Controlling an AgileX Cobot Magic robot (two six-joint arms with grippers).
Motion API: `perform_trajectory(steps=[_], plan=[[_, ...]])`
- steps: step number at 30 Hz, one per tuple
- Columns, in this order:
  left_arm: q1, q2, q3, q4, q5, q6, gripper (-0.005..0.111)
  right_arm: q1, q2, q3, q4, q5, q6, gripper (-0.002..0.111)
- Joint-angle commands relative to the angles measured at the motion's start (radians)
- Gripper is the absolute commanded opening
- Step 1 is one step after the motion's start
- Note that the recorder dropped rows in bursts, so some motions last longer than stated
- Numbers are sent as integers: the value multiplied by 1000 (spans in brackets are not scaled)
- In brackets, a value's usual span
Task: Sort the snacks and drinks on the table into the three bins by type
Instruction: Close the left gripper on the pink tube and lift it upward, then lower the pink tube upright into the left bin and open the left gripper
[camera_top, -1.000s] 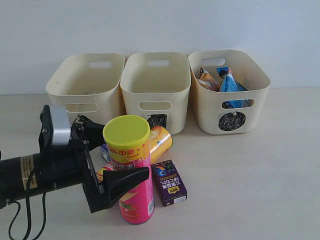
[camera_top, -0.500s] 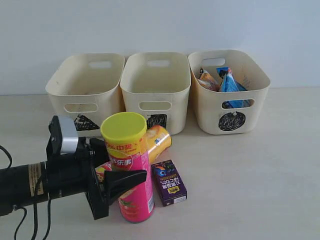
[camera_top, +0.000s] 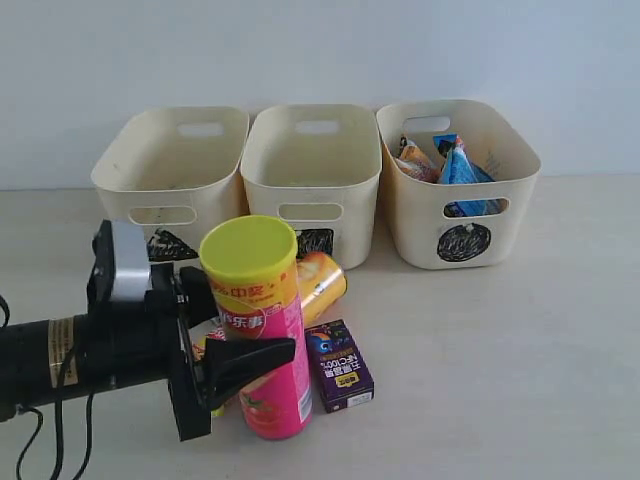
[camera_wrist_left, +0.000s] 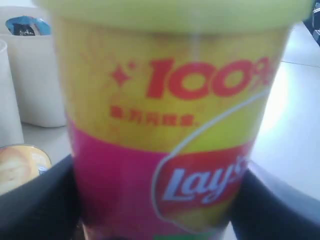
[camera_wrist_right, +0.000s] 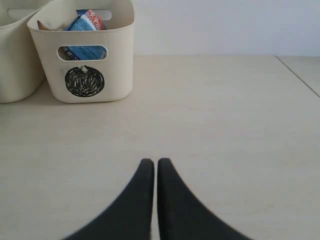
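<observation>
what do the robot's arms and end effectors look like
The left arm is a black tube with a tan label, a silver-grey wrist box and black cables. The left end effector and right end effector have black tapering fingers.

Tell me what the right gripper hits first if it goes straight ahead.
Nothing near: ahead of the shut right gripper lies bare table up to the back wall, as far as its wrist view shows. The circle-marked bin stands to one side of that line, probably clear.
</observation>
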Motion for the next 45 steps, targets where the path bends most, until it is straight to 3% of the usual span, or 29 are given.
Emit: perform_trajectory(steps=[1, 17, 24, 29, 36, 45], plan=[[-4, -41, -4, 6, -11, -56, 4, 0, -5, 5, -3, -7, 0, 0], [-4, -184, -4, 36, -11, -265, 4, 0, -5, 5, -3, -7, 0, 0], [-4, -306, -32, -30, -11, -371, 4, 0, -5, 5, -3, -7, 0, 0], [-4, -354, -160, -40, 266, -473, 4, 0, -5, 5, -3, -7, 0, 0], [-4, -354, -340, -40, 455, -585, 4, 0, -5, 5, -3, -7, 0, 0], [-2, -318, -566, -40, 880, -581, 4, 0, -5, 5, -3, -7, 0, 0]])
